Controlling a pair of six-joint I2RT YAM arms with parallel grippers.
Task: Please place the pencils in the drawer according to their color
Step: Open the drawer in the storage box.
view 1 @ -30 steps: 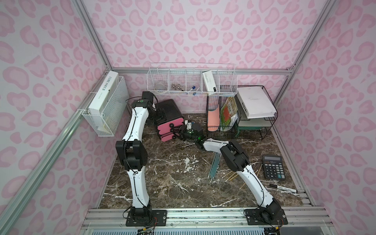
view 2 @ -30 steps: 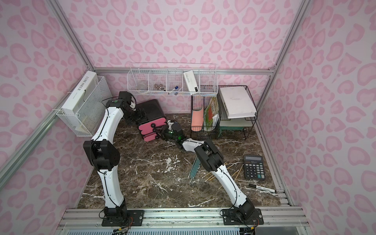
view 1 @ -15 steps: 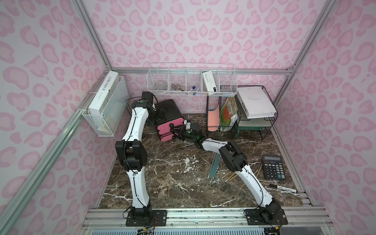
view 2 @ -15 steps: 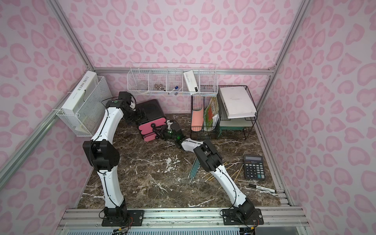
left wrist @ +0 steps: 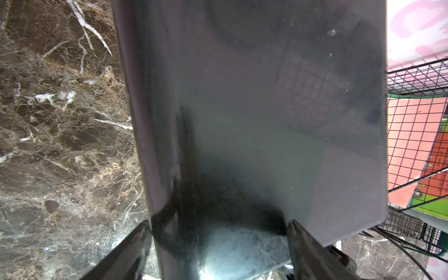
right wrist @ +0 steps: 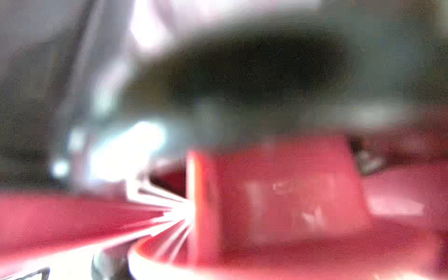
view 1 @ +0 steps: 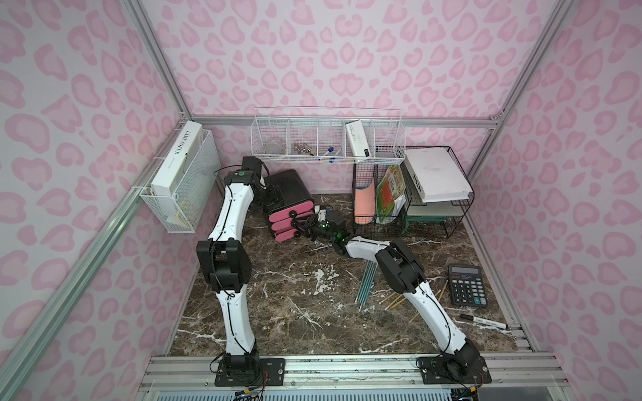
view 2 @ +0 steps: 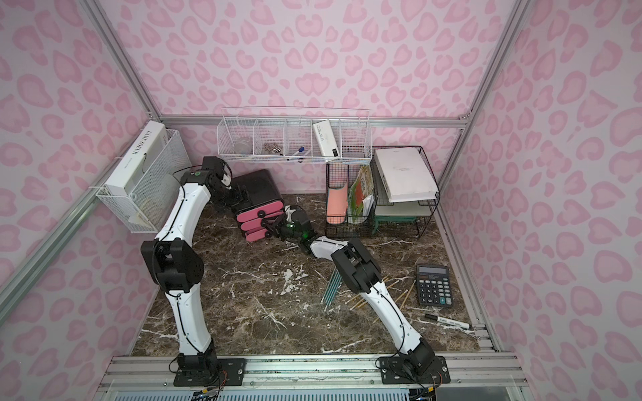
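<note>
The drawer [view 1: 288, 189] [view 2: 257, 189], a black cabinet with three pink fronts and black knobs, stands tilted at the back of the table. My left gripper [view 1: 274, 197] [left wrist: 218, 230] reaches it from the left, jaws wide on either side of its black body [left wrist: 242, 121]. My right gripper [view 1: 299, 225] [view 2: 269, 224] is at the pink fronts, its fingers around a knob. The right wrist view is only a pink blur [right wrist: 278, 189], so the grip there is unclear. The teal pencils [view 1: 366, 284] [view 2: 331, 288] and yellow-tan pencils [view 1: 396, 300] [view 2: 361, 302] lie loose beside the right arm.
A black wire-mesh rack [view 1: 410, 194] with folders and papers stands right of the drawer. A calculator [view 1: 467, 284] and a white marker [view 1: 484, 321] lie at the right edge. White wire baskets hang on the back wall [view 1: 326, 142] and on the left wall [view 1: 184, 173].
My right gripper has stayed at the pink drawer fronts. The left arm and the cabinet have stayed where they were.
</note>
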